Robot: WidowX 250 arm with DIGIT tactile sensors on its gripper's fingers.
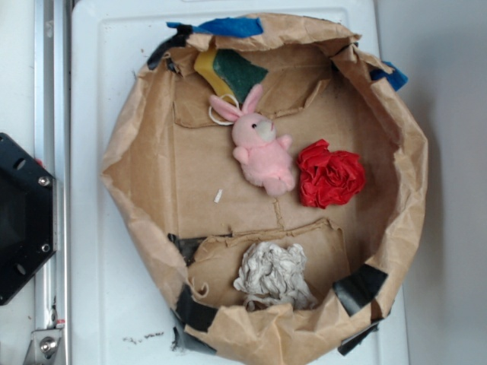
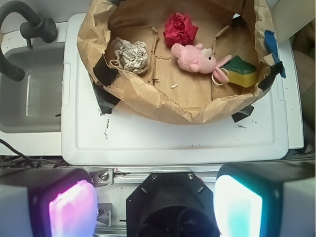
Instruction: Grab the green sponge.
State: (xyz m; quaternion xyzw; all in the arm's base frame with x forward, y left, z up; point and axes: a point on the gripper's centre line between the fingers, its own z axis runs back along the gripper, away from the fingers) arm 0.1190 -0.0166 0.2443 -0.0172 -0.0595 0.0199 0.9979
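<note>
Inside a shallow brown paper basin (image 1: 122,167) taped together on a white tray (image 1: 99,91), four soft items:

1. Green sponge (image 1: 237,72) — dark green face over yellow foam, tilted against the paper wall at the upper edge of the basin in the exterior view; in the wrist view it sits at the right side (image 2: 242,72). One ear of the bunny touches or just overlaps its lower corner.
2. Pink plush bunny (image 1: 262,148) — lying near the middle, head toward the sponge, a pale loop beside its ears.
3. Red crumpled cloth (image 1: 329,173) — just beside the bunny, touching or nearly so.
4. Grey-white crumpled wad (image 1: 274,275) — well apart from the sponge, at the opposite edge of the basin.

Fittings: blue tape (image 1: 224,26) on the rim close to the sponge; black tape patches (image 1: 360,287) along the lower rim.

Gripper (image 2: 155,205) — seen only in the wrist view, outside the basin and well clear of all items; two pads, one lit pink (image 2: 72,207), one lit teal, stand wide apart with nothing between them
</note>
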